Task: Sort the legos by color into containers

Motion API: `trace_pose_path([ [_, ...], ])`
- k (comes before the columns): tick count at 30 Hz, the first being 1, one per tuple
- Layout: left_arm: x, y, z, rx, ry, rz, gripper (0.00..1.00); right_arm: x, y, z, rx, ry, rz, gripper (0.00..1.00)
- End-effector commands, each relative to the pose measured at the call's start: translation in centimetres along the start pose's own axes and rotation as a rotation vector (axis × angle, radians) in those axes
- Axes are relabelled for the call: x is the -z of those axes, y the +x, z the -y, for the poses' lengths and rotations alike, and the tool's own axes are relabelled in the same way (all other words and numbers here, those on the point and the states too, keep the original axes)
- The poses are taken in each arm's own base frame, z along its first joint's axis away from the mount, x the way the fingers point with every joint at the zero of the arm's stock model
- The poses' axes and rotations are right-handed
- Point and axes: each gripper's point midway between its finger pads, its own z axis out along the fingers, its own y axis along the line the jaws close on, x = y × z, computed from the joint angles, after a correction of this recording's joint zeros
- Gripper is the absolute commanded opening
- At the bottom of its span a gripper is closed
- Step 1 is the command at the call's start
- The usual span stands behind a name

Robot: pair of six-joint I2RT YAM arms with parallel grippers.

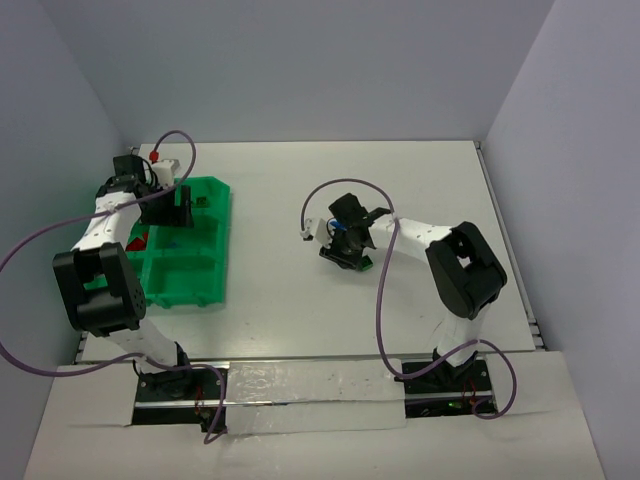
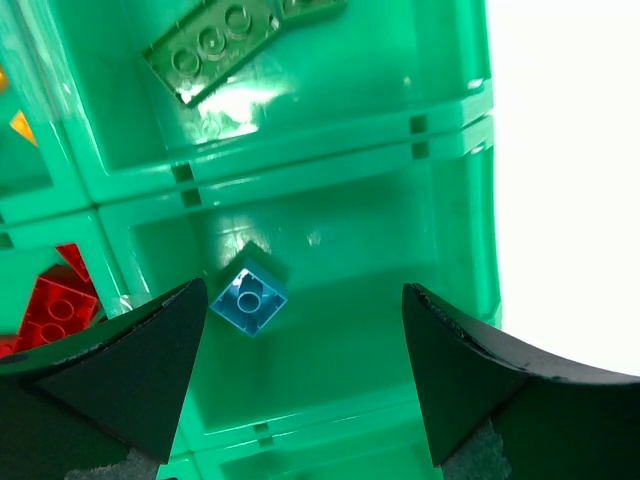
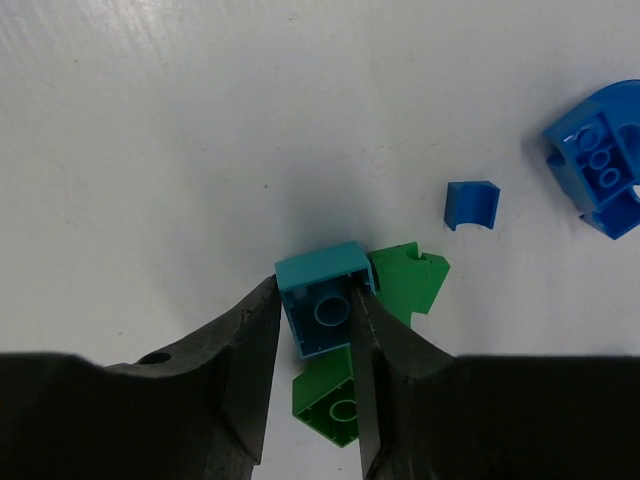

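The left pincer (image 2: 305,298) stands apart over a bin (image 2: 370,340) of the green tray (image 2: 450,115); a teal lego (image 2: 250,298) lies in this bin, at 9 o'clock from the pincer's middle. The right pincer (image 3: 315,298) is clamped on a teal block (image 3: 318,275) on the desk (image 3: 200,120), with green legos (image 3: 405,280) at 3 o'clock.

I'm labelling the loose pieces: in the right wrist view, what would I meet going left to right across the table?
teal brick → green brick → small blue curved piece → large blue piece. The second green brick, below the teal one, is left out.
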Motion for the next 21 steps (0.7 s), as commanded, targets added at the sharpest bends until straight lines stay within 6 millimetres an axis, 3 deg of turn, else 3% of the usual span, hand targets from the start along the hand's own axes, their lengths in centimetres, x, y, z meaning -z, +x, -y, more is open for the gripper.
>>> trace_pose_path([
  [1,1.3,-3.0,0.9,-0.024,0.039,0.075,0.89,-0.8,1.3,-0.2,0.012,0.012,-0.038,0.32],
  [8,3.9,-5.7,3.8,-0.074,0.184,0.181,0.96,1.6,-1.0,0.8,-0.033,0.010,0.015,0.13],
  [13,6.1,-7.4,6.6,-0.071,0.319,0.255,0.99,5.8,-5.3,1.6,-0.149,-0.079,0.167,0.09],
  [18,7.5,-7.8,9.7,-0.089,0.467,0.325,0.99,8.4,-8.6,1.6,-0.303,-0.206,0.274,0.06],
  [21,8.5,-8.2,12.7,-0.148,0.554,0.398,0.99,10.2,-11.6,2.3,-0.415,-0.303,0.366,0.03],
])
